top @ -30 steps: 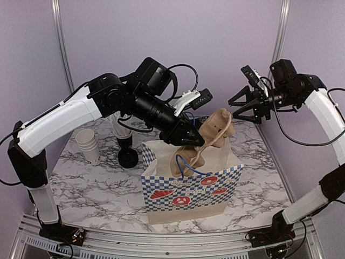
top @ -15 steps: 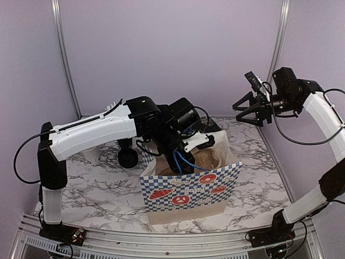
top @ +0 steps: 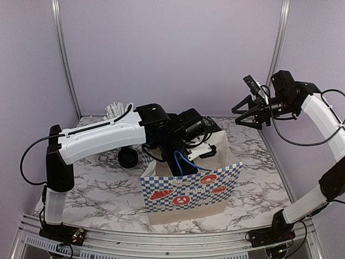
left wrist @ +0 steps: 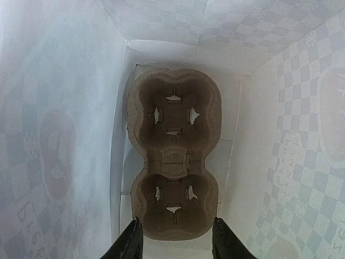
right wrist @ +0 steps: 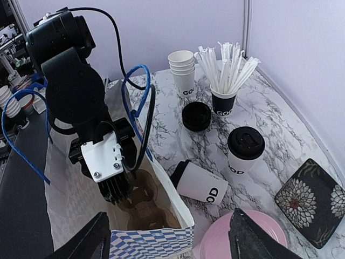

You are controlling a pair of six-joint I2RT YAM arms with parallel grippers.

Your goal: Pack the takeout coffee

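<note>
Left pincer sunk into bag | carrier flat, walls near its edges

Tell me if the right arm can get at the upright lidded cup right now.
Probably yes. The right gripper hangs open and free, and the upright lidded cup stands in the open beside the bag, with nothing over it.

Top external view: high behind the arm bases, facing the far wall, distant, covering the whole tabletop; left wrist view: above the left gripper, inside the paper bag, facing straight down, close; right wrist view: high over the tabletop's right edge, looking down toward its far left corner; all three share the bag.
</note>
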